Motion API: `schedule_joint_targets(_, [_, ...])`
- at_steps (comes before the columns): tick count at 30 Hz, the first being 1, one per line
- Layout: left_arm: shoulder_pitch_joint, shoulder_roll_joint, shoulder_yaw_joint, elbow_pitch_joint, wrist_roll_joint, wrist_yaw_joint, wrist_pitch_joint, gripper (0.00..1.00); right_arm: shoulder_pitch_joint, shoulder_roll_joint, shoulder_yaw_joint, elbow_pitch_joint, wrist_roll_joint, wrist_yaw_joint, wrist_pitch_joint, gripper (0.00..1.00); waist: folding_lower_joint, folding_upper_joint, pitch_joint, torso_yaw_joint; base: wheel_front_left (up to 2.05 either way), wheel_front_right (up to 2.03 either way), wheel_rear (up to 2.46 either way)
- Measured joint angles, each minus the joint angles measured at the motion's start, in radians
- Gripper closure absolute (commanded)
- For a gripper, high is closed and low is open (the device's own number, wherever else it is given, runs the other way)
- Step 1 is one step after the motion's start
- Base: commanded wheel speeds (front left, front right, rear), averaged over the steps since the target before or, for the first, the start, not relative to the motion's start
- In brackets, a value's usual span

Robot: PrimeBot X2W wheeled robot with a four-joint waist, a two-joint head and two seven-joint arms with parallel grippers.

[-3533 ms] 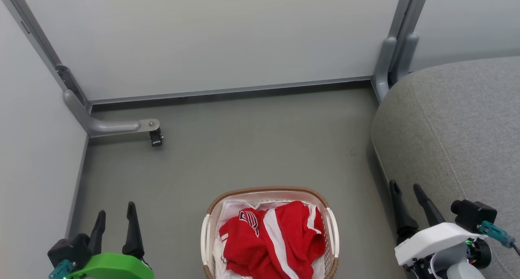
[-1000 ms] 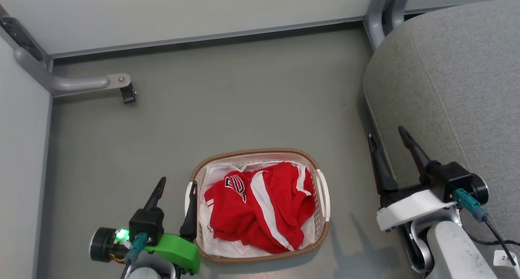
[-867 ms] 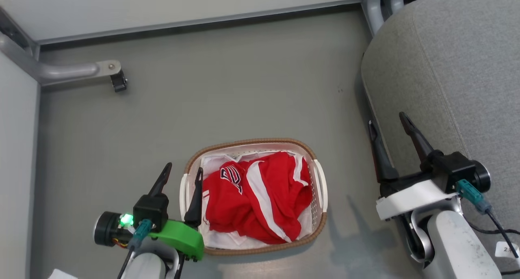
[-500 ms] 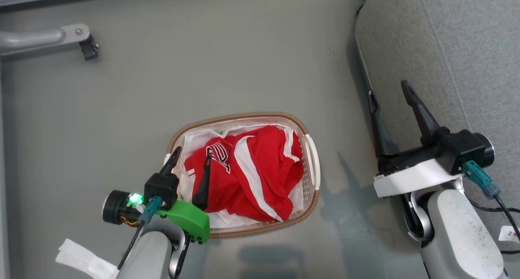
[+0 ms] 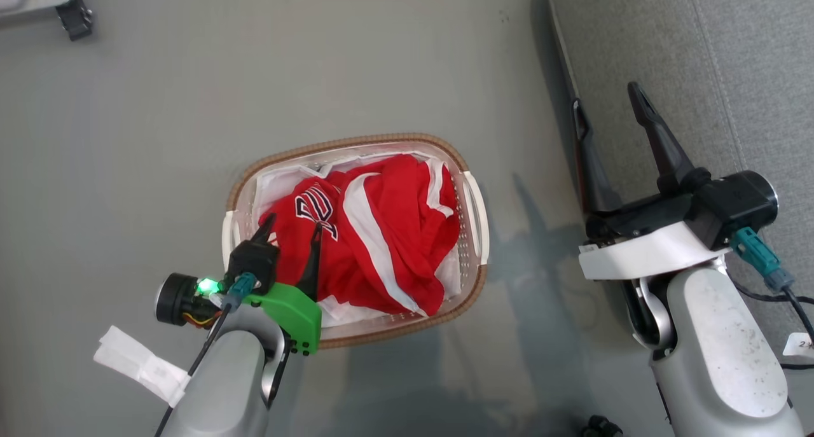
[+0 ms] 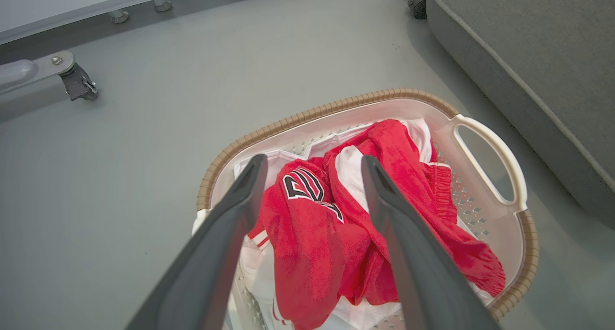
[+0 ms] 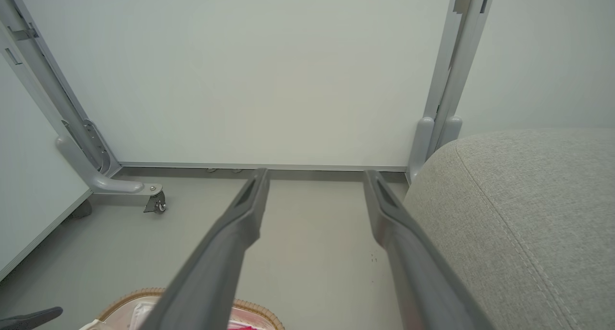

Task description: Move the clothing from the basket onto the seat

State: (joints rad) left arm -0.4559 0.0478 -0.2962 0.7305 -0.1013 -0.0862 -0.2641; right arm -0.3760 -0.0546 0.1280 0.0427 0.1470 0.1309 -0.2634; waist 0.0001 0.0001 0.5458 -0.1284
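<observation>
One black caster (image 5: 75,22) sits well apart from the basket (image 5: 356,138).

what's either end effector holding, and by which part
Nothing is held: the left end effector stands open over the red white-striped clothing in the white plastic basket, the right end effector open too.

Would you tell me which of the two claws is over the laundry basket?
The left claw, open above the red white-striped clothing in the white perforated plastic basket; the right claw hangs by the grey fabric seat.
</observation>
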Motion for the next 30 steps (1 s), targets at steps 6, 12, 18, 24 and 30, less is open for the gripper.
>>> schedule_joint_targets(6, [-0.052,0.000,-0.011,0.092,0.005,0.000,0.000,0.00,-0.014,0.002,0.009,-0.023,0.003,0.000,0.000,0.00,0.0000,0.0000,0.048,-0.017,0.00,0.00,0.00])
schedule_joint_targets(12, [-0.111,0.000,-0.011,0.207,0.011,0.004,0.000,0.00,-0.025,0.004,0.011,-0.036,0.009,0.000,0.000,0.00,0.0001,0.0000,0.093,-0.037,0.00,0.00,0.00])
schedule_joint_targets(18, [-0.174,0.002,-0.007,0.287,0.022,0.021,0.000,0.00,-0.029,0.004,0.014,-0.044,0.021,0.000,0.000,0.00,0.0001,0.0000,0.132,-0.051,0.00,0.00,0.00])
schedule_joint_targets(24, [-0.234,0.003,-0.009,0.382,0.023,0.026,0.000,0.00,-0.045,0.005,0.018,-0.052,0.023,0.000,0.000,0.00,0.0001,0.0000,0.169,-0.061,0.00,0.00,0.00])
schedule_joint_targets(30, [-0.301,0.003,0.000,0.466,0.002,0.035,0.000,0.00,-0.051,0.005,0.025,-0.059,0.033,0.000,0.000,0.00,0.0000,0.0000,0.205,-0.069,0.00,0.00,0.00])
